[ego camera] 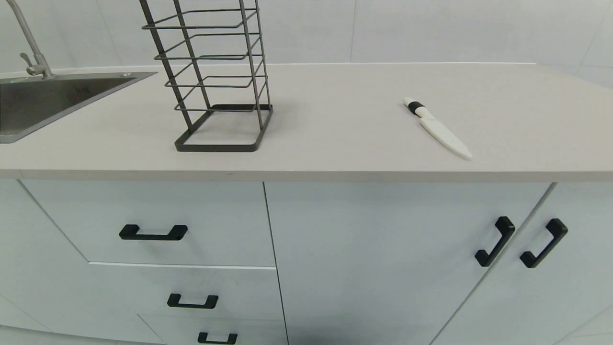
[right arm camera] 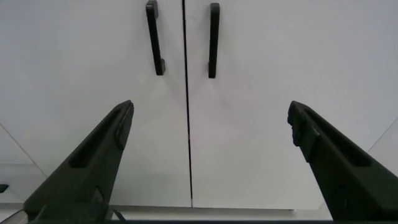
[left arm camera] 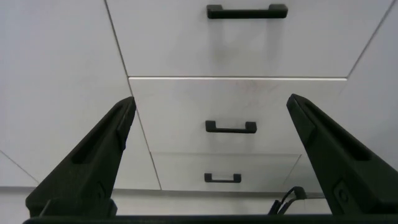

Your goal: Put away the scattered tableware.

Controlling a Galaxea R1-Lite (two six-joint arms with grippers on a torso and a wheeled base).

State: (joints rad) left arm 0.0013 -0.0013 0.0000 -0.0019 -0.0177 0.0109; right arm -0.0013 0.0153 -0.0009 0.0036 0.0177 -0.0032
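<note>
Pale grey matte countertop runs full width. Stainless steel sink basin sunk into its far left end, curved metal faucet at sink's back edge. Light tiled wall behind counter. Below counter, left side: stack of three white drawers, each with a horizontal black bar handle. Right side: pair of white cabinet doors, two black door pulls near each other, one either side of door seam.

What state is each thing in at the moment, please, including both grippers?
Knife, lying flat on the countertop.
Wire rack, standing upright.
Drawers, shut.
Cabinet doors, shut.
Left gripper, open.
Right gripper, open.
</note>
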